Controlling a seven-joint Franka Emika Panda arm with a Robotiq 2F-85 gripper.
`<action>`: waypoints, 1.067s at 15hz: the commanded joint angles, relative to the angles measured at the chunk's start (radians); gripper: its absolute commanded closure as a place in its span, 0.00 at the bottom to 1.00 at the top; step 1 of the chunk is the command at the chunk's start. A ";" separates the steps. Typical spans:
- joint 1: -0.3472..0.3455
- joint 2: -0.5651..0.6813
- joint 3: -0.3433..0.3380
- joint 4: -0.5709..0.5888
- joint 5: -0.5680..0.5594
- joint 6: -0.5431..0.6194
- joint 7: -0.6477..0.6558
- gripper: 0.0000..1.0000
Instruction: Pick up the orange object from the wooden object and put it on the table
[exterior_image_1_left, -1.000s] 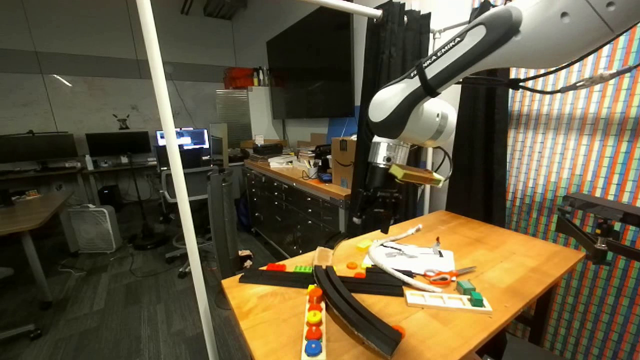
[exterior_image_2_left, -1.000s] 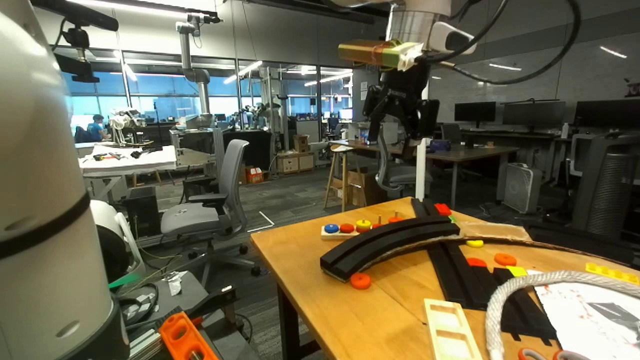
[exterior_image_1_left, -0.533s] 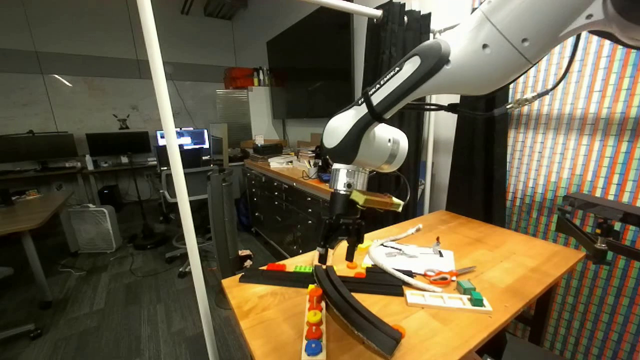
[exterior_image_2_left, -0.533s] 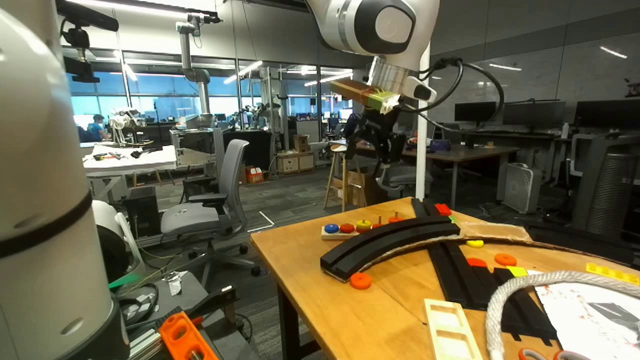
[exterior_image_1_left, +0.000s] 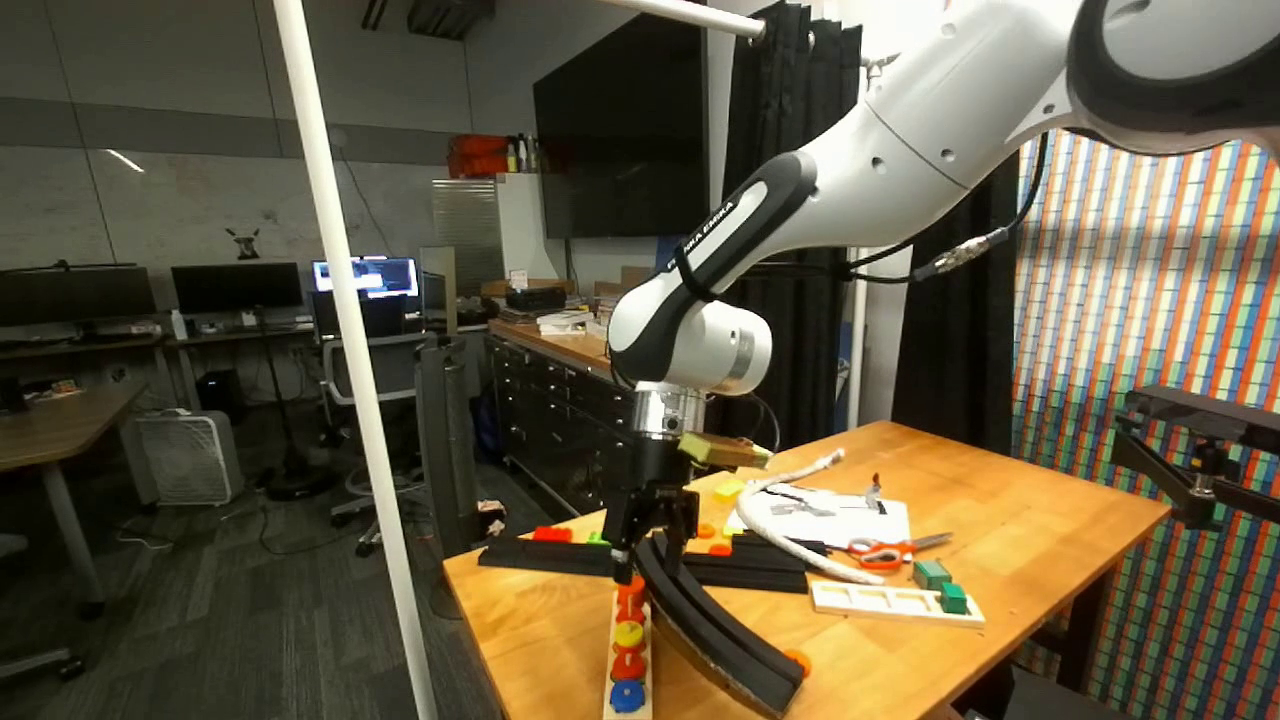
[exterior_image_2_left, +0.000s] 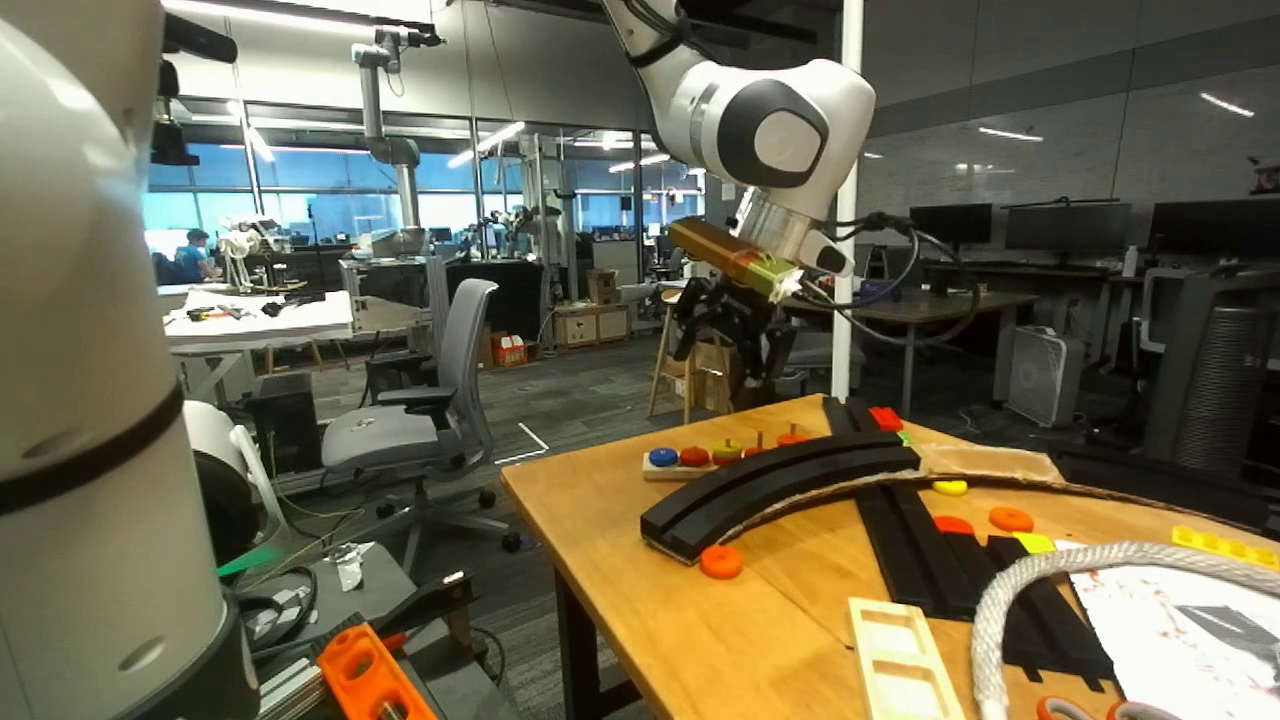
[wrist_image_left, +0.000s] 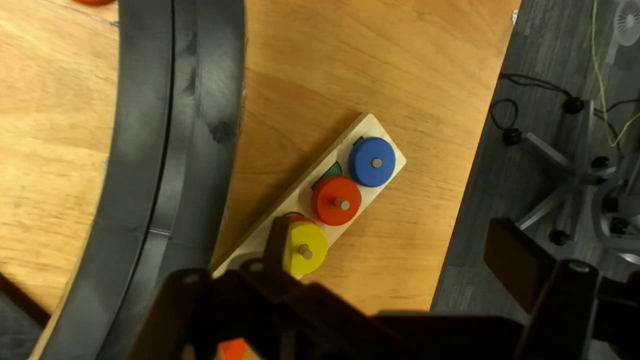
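Black two-finger gripper (exterior_image_1_left: 648, 573) hung over the brown wooden table (exterior_image_1_left: 1000, 520), pointing down, nr one end of a long pale-wood peg board (wrist_image_left: 372, 127). Jaws stood wide apart. In wrist view, one dark finger (wrist_image_left: 276, 245) cut across the edge of a flat yellow round disc (wrist_image_left: 316, 240), though in an exterior view a gap showed btwn the fingertips & it.

Task's thing, an orange round disc (exterior_image_2_left: 790, 440), sat on the bd at the end nearest the gripper, w/ a thin peg (exterior_image_2_left: 793, 427) showing above it. Next along the bd: a red round disc (exterior_image_1_left: 630, 615), the yellow one, a 2nd red disc (wrist_image_left: 327, 200), then a blue round disc (wrist_image_left: 362, 162) at the opp. end.

A curved black grooved track (wrist_image_left: 210, 100) ran beside the bd & lay over a straight black track (exterior_image_1_left: 735, 570). A loose orange disc (exterior_image_2_left: 721, 562) lay just beside the curved track's end. Also on the tbl.: a twisted white rope (exterior_image_2_left: 990, 640) partly over a white paper sheet (exterior_image_1_left: 850, 520), orange-handled scissors (exterior_image_1_left: 905, 547) & a pale wooden compartment tray (exterior_image_2_left: 903, 657), w/ a green block (exterior_image_1_left: 952, 598) in its end compartment & another green block (exterior_image_1_left: 930, 574) just beside it.
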 joint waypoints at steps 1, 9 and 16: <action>-0.046 0.079 0.038 0.052 0.062 -0.013 -0.101 0.00; -0.109 0.173 0.091 0.056 0.119 -0.012 -0.227 0.00; -0.029 0.150 0.034 0.023 -0.062 0.074 0.108 0.00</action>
